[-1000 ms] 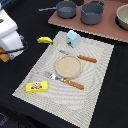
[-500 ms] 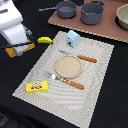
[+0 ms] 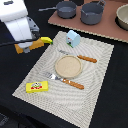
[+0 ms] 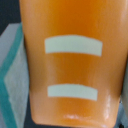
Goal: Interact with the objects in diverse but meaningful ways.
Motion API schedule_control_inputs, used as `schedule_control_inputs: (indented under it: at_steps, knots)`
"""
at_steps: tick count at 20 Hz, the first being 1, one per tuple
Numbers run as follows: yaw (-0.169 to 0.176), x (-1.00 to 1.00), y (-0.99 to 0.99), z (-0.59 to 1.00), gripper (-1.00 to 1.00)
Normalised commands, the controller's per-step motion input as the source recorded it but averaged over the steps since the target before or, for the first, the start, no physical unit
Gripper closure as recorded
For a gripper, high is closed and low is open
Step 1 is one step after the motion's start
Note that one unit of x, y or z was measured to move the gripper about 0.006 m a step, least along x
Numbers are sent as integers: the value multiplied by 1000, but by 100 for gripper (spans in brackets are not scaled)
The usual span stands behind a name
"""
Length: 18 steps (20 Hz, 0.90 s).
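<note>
Nearest in the exterior view, the flat yellow box (image 3: 38,87) lies on the front corner of the striped placemat (image 3: 97,82), toward the exterior view's left. Just behind it a fork (image 3: 65,80) with an orange handle lies across the mat, touching or nearly touching the front rim of the round tan plate (image 3: 67,66) at the mat's middle. Behind the plate a knife (image 3: 81,57) with an orange handle lies at a slant. Farther back, at the mat's rear edge, the pale blue carton (image 3: 73,38) stands upright. At the exterior view's left, off the mat, the white arm reaches in and its gripper (image 3: 31,44) holds the orange-brown loaf (image 3: 26,46) up in the air; the yellow banana (image 3: 45,40) pokes out just beside it toward the mat. The wrist view is filled by the loaf (image 4: 72,62), orange with two pale curved stripes, with a grey finger with a teal edge beside it; the fingers are visible there at the loaf's two sides, and the hand is clamped on the loaf. At the back, on a reddish-brown board (image 3: 112,31), stand a dark grey pan (image 3: 65,8) with a long handle, a dark grey pot (image 3: 92,13), and part of a pale bowl (image 3: 123,16) at the exterior view's right edge.
</note>
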Motion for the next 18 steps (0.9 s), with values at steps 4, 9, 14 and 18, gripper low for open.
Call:
schedule_control_inputs:
  at_steps: [4,9,14,18]
  knots:
    - [-24,959,144,209,100]
    - [-37,950,93,233,100]
    - [-77,880,0,86,100]
    - [-87,846,0,42,100]
